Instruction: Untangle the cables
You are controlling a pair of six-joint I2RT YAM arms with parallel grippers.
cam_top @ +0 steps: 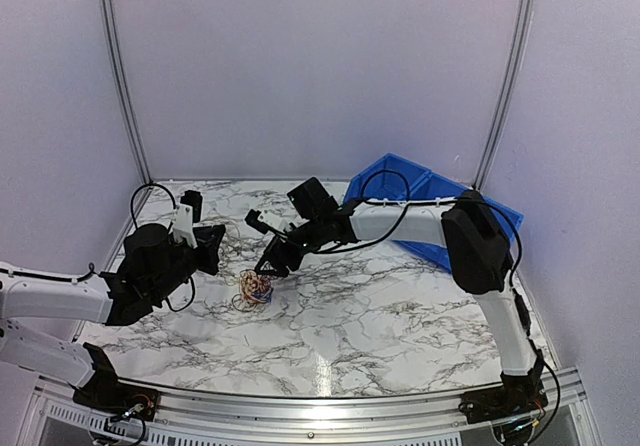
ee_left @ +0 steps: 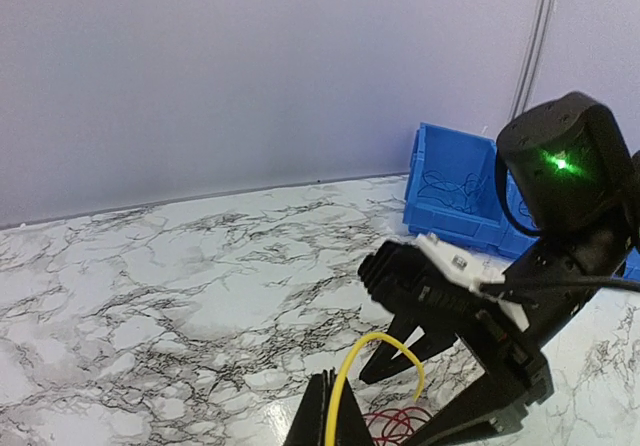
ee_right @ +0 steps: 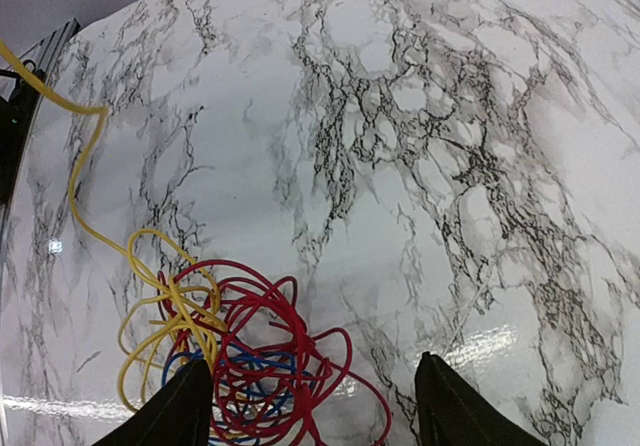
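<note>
Item one, blue bin (cam_top: 372,181): it stands at the far right of the marble table top (cam_top: 380,326), and every other place here is given from it. Item two, cables (cam_top: 254,289): one small tangle of red, blue and yellow wire. It lies on the marble well to the left of the bin and nearer to my bases than the bin is. Item three, my right claw (ee_right: 315,411): it reaches out from the bin's side and hangs just over the tangle. Its fingers (ee_right: 180,411) are spread wide with red loops on the marble between them, and it grips nothing. Item four, my left claw (ee_left: 330,416): it sits on the far side of the tangle from the bin, with its fingers pressed together on the yellow cable (ee_left: 385,351). That cable rises from between the tips in an arch and drops to the red wire beside the right claw. Item five, the same yellow cable in the right wrist view: it leaves the tangle in a lifted line leading away from the bin.
</note>
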